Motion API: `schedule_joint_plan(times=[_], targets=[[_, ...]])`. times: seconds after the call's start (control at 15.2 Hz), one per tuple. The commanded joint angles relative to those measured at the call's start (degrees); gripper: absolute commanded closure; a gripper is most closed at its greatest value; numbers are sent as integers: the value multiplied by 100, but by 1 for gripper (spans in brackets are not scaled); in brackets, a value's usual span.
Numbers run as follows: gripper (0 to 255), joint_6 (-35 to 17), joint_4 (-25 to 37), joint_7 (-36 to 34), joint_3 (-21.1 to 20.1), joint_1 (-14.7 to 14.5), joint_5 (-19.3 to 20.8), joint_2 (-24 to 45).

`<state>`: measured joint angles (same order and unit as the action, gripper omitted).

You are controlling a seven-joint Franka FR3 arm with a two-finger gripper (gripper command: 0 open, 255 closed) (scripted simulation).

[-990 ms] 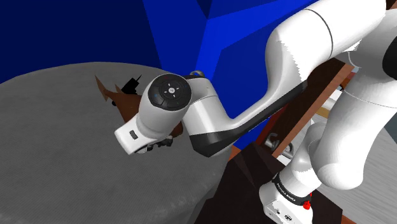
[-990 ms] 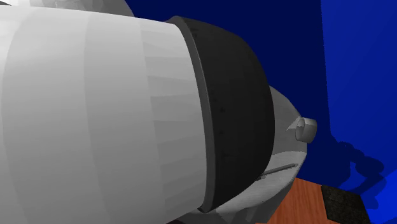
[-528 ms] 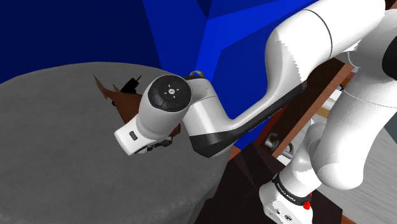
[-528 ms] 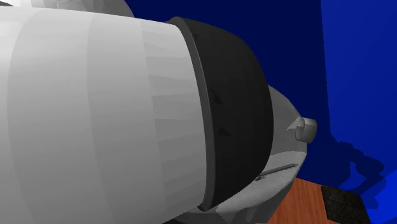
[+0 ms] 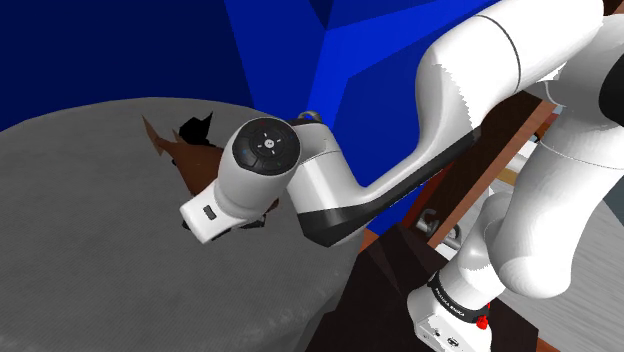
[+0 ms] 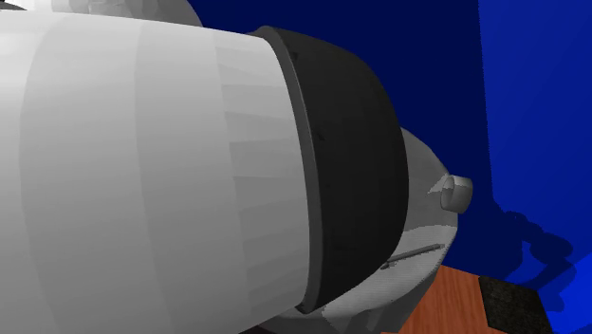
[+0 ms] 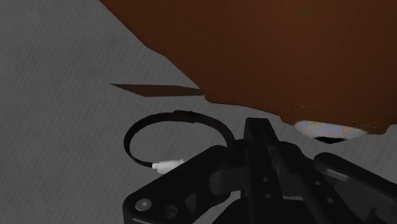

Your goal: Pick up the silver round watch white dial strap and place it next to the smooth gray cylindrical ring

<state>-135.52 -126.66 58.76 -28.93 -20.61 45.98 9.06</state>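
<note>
Watch beside the pincer [image 7: 256,147] on the grey table [image 7: 54,89]
The watch [image 7: 167,165], a black strap loop with a small white piece, lies flat just beside the pincer, near the edge of a brown shape [image 7: 286,51]. I cannot tell how far the pincer is open.

White arm [image 5: 430,110]: one, crossing right half of shoulder view. Black gripper [image 7: 259,133]: one. Watch [image 7: 184,115]: one, dark strap loop with small white part, lying on table just beside gripper. Short gray ring [image 6: 458,193]: one, right of middle in second exterior view, near table edge. Thin gray stick [image 6: 417,253]: one, below ring in same view. Gray round table [image 5: 100,220]: one. Brown jagged shape [image 5: 195,160]: one, left of middle in shoulder view. Dark square mat [image 6: 512,299]: one, lower right corner of second exterior view.
</note>
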Motion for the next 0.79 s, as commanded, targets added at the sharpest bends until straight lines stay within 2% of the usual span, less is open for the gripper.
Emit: schedule_joint_plan(times=[0.0,0.07,0.46,0.53,0.73], targets=[[255,0,0,0,0,0,0,0],[0,0,0,0,0,0,0,0],[0,860,1532,-836,-175,-113,-1581,569],[0,922,1663,-914,-179,-116,-1684,619],[0,768,1624,-994,-123,-123,-1551,764]])
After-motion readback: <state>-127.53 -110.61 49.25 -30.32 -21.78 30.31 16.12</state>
